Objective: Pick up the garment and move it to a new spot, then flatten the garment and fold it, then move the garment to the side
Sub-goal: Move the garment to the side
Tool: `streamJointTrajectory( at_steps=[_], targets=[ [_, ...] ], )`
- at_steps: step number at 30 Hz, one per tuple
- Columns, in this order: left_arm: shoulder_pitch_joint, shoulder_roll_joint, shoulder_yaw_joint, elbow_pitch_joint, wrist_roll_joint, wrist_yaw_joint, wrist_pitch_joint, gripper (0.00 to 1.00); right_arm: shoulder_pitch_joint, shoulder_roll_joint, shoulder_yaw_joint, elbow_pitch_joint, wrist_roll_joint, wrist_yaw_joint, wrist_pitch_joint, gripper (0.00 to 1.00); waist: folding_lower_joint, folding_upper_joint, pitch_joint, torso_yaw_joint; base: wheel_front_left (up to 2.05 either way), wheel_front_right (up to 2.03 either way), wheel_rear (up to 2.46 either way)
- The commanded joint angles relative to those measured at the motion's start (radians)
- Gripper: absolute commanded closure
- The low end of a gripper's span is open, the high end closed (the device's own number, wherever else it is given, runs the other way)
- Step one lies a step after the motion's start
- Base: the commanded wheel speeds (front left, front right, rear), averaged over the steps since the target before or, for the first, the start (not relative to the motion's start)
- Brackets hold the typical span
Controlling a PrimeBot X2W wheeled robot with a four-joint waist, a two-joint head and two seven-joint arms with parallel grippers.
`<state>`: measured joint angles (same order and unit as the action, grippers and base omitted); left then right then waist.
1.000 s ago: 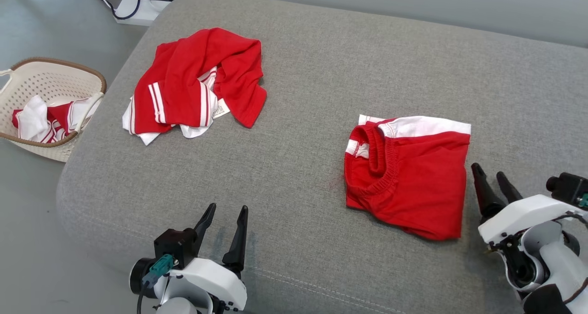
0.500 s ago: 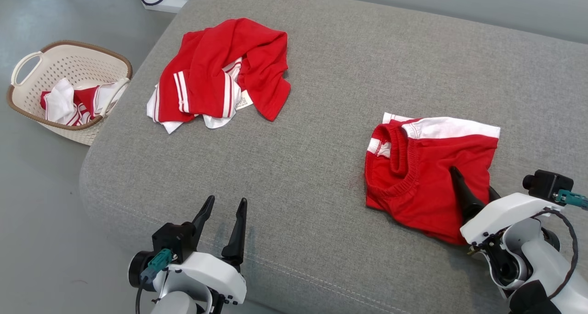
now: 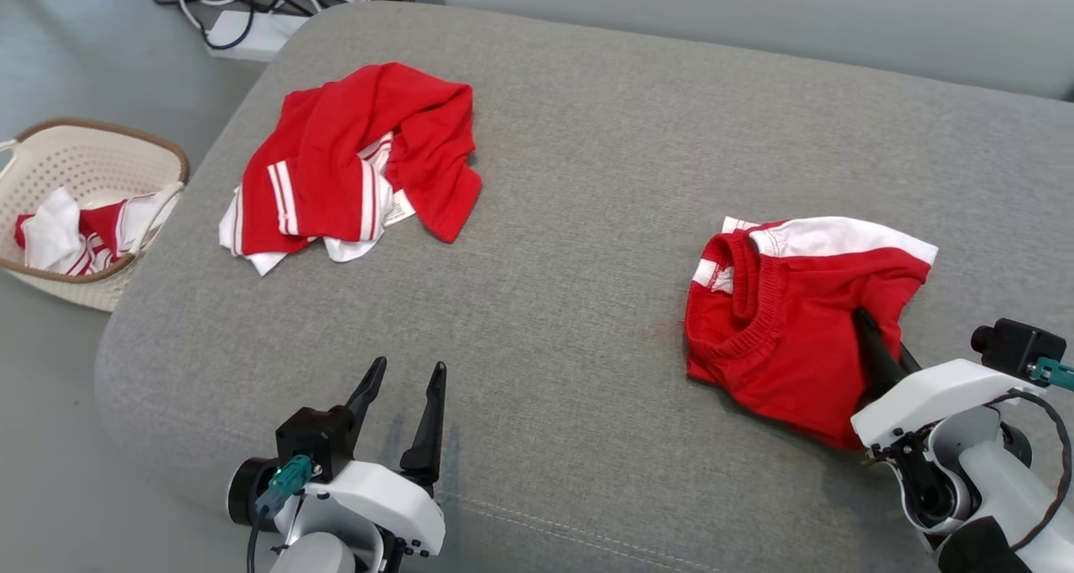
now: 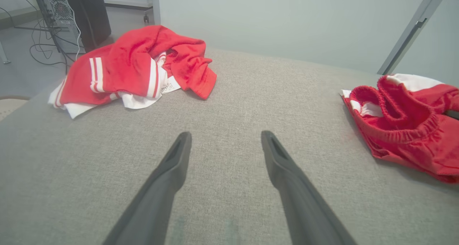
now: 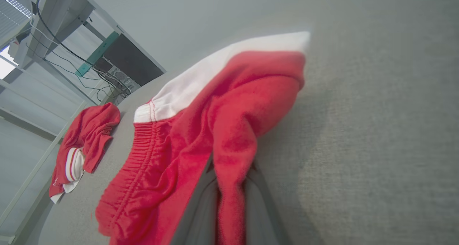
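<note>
Head view, folded red-and-white garment [image 3: 789, 346], rumpled, bunched

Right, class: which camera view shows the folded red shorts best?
The head view: the whole shorts are in frame. The left wrist view crops them; the right wrist view is close on a fold in the right hand.

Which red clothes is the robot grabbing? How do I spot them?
Find the grey cushion. On its right side lie red shorts, pinched by the right gripper. Unlike the crumpled pile on the left, they show a stretchy waistband.
</note>
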<state>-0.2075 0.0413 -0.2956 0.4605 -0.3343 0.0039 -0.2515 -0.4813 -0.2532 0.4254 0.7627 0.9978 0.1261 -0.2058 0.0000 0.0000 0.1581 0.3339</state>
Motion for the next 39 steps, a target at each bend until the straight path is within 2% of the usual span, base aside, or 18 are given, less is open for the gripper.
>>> streamJointTrajectory(
  at_steps=[1, 4, 5, 16, 22, 26, 30, 39],
  targets=[
    [-0.006, 0.009, 0.038, -0.020, 0.015, -0.004, -0.010, 0.00, 0.012, -0.007, 0.011, -0.012, 0.011, 0.005, -0.022, 1.00, 0.0000, 0.0000, -0.028, -0.057, 0.00, 0.00, 0.00],
    [-0.007, 0.009, 0.044, -0.017, 0.026, -0.010, -0.010, 0.00, 0.025, -0.010, 0.020, -0.006, 0.011, 0.005, -0.030, 1.00, 0.0000, 0.0000, -0.045, -0.115, 0.00, 0.00, 0.00],
    [-0.007, 0.009, 0.044, -0.017, 0.026, -0.010, -0.010, 0.00, 0.025, -0.010, 0.020, -0.006, 0.011, 0.005, -0.030, 1.00, 0.0000, 0.0000, -0.045, -0.115, 0.00, 0.00, 0.00],
    [0.002, 0.009, 0.072, -0.018, 0.053, -0.021, -0.010, 0.00, 0.063, -0.010, 0.032, 0.012, 0.024, 0.005, -0.047, 1.00, 0.0000, 0.0000, -0.057, -0.343, 0.00, 0.00, 0.00],
    [0.002, 0.009, 0.084, -0.032, 0.061, -0.027, -0.010, 0.00, 0.052, -0.018, 0.047, 0.021, 0.003, 0.005, -0.051, 1.00, 0.0000, 0.0000, -0.038, -0.426, 0.00, 0.00, 0.00],
    [-0.006, 0.009, 0.088, -0.041, 0.069, -0.034, -0.010, 0.00, 0.016, -0.026, 0.069, 0.027, -0.032, 0.005, -0.052, 1.00, 0.0000, 0.0000, -0.007, -0.450, 0.00, 0.00, 0.00],
    [-0.019, 0.009, 0.088, -0.046, 0.075, -0.043, -0.010, 0.00, -0.071, -0.064, 0.103, 0.064, -0.135, 0.005, -0.054, 1.00, 0.0000, 0.0000, 0.032, -0.452, 0.00, 0.00, 0.00],
    [-0.055, 0.009, 0.095, -0.067, 0.102, -0.061, -0.010, 0.00, -0.288, -0.153, 0.068, 0.227, -0.291, 0.005, -0.055, 1.00, 0.0000, 0.0000, 0.103, -0.397, 0.00, 0.00, 0.00]
  ],
)
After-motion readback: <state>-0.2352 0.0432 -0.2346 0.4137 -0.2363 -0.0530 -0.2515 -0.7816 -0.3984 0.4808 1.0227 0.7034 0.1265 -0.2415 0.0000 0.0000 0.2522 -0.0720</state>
